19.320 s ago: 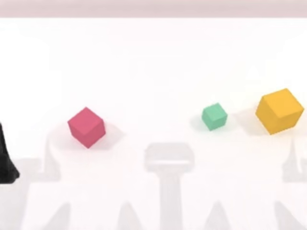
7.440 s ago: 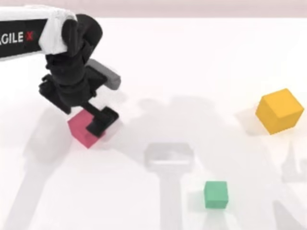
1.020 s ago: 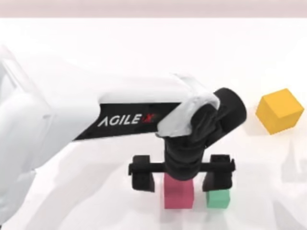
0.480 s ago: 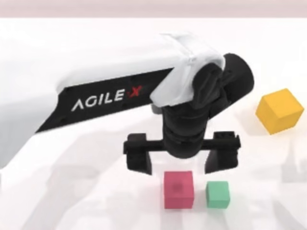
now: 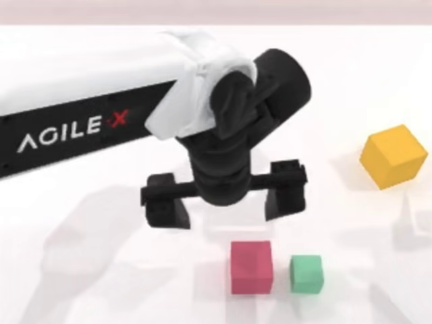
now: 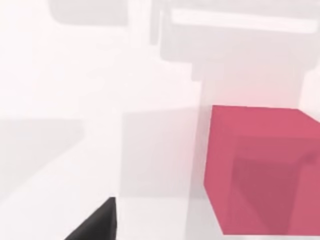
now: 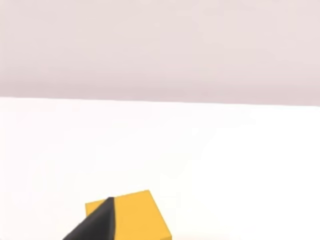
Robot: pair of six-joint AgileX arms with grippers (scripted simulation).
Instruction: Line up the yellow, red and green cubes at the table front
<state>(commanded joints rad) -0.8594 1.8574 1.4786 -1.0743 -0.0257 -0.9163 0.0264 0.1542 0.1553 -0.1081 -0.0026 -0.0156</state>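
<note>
Smooth white table (image 5: 81, 283) bears matte red cube (image 5: 251, 267), green cube (image 5: 306, 273), yellow cube (image 5: 393, 156).

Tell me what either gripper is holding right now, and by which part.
Nothing. The left gripper is open above the table, clear of the red cube. The right gripper is empty.

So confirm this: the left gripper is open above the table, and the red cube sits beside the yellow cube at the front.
Not quite. In the top view the left gripper is open above the table, but the red cube sits beside the green cube; the yellow cube is apart, farther back at the right.
</note>
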